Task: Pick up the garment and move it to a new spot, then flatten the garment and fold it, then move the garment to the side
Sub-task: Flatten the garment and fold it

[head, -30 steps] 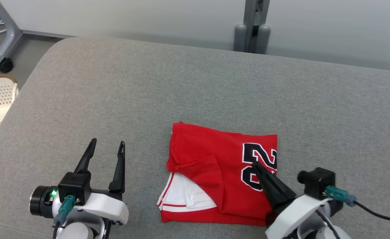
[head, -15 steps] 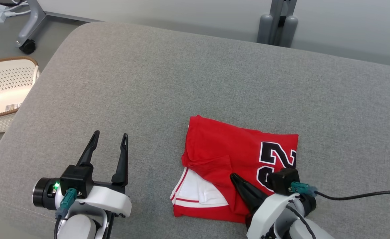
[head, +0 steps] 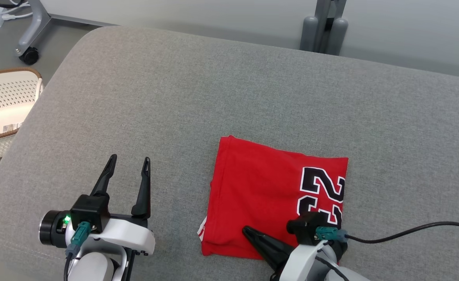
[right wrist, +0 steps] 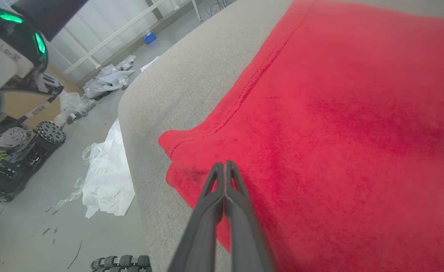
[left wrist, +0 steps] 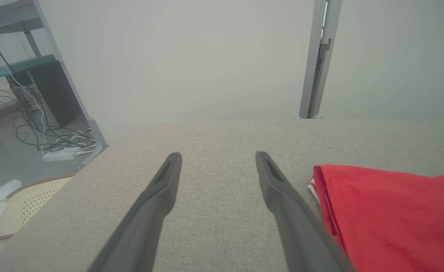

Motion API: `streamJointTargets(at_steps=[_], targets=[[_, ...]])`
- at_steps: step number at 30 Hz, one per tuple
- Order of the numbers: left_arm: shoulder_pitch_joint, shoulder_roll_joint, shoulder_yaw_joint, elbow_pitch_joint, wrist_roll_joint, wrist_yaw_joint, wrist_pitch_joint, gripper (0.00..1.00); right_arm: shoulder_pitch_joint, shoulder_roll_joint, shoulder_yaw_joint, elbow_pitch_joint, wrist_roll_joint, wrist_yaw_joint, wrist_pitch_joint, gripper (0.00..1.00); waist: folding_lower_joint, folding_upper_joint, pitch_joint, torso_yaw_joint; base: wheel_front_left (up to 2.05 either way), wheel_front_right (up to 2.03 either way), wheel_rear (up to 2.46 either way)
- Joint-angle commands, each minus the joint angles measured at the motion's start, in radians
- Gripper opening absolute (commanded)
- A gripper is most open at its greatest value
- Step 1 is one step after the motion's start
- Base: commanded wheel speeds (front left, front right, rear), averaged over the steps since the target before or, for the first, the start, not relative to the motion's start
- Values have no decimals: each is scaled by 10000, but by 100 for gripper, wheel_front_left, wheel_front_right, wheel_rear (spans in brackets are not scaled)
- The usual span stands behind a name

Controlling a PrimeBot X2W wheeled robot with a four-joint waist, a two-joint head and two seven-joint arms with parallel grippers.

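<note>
While the shut, empty right gripper point(head: 246, 230) lay at the seven-o'clock corner of the garment point(head: 260, 183), a flat, gentle stroke toward nine o'clock looked wisest.

From my seat, the red garment point(head: 268, 191) loses its near right corner under the right gripper point(head: 249, 233) and its wrist block point(head: 311, 228), which also covers the bottom of the black number point(head: 323, 187). I can't tell whether those closed jaws actually touch the cloth. In the left wrist view the garment point(left wrist: 388, 215) runs off the right and bottom edges. The basket point(head: 6, 89) is cut by the head view's left edge, and the label point(head: 12, 125) inside it is too small to read.
</note>
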Motion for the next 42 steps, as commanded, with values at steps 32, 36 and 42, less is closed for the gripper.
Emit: streamJointTargets(at_steps=[32,36,42], targets=[[729,870,98,-980,59,525,536,100,3817,241,-9219,-4923,-4513,3,987,100,0,0,-1052,-2189,0,0,0],[855,987,61,-1050,67,553,696,100,4251,269,-9465,-5220,-4701,3,1257,100,0,0,-1133,-2333,0,0,0],[891,1060,17,-1132,33,571,866,100,4508,357,-9684,-5489,-4784,3,1383,100,0,0,-1184,-2400,0,0,0]])
